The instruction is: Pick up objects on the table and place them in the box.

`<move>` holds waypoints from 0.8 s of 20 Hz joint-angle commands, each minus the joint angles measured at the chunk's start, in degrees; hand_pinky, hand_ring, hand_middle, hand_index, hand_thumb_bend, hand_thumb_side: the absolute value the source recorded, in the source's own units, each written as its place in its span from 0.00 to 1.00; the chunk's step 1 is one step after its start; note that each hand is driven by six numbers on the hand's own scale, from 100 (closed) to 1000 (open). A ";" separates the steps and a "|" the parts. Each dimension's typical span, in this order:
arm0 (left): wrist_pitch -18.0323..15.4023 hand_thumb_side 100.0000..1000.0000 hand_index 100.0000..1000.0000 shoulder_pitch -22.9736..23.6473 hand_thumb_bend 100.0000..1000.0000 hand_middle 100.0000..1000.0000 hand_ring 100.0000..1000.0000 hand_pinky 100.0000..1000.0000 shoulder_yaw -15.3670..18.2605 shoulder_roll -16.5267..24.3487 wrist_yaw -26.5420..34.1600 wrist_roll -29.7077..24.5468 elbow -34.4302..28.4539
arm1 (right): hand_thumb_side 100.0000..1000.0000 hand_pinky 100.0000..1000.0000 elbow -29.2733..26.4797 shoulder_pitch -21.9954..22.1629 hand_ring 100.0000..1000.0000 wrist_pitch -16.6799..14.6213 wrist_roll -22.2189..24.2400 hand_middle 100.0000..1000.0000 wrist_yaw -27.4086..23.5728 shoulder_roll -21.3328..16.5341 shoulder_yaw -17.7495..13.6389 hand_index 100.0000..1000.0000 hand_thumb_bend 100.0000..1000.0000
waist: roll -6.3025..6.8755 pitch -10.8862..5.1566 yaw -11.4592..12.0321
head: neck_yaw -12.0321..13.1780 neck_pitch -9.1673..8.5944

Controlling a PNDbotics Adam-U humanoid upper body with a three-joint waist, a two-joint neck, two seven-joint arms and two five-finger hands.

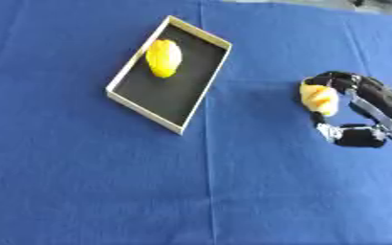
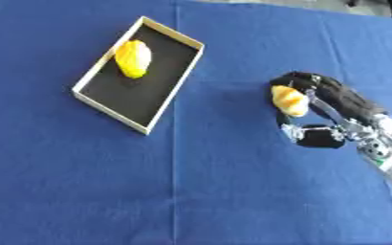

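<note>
Right of the box, which holds one yellow fruit, the right hand is open around a second yellow fruit on the blue counter

Right hand apparently open around yellow object — on the table.

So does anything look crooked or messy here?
Only the box: it sits slanted on the blue table, not square to the edges. One yellow fruit lies neatly inside it. The right hand curls around another yellow piece. Nothing looks spilled or broken.
</note>
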 commanded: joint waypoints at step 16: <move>0.32 0.61 0.87 -0.04 0.00 0.77 0.79 0.80 0.42 0.25 -0.68 -0.33 -0.91 | 0.03 0.90 -0.92 -0.58 0.85 10.06 -6.31 0.78 -3.63 -0.37 -7.07 0.90 0.00 | 1.02 -0.25 -0.74 | -0.47 -0.84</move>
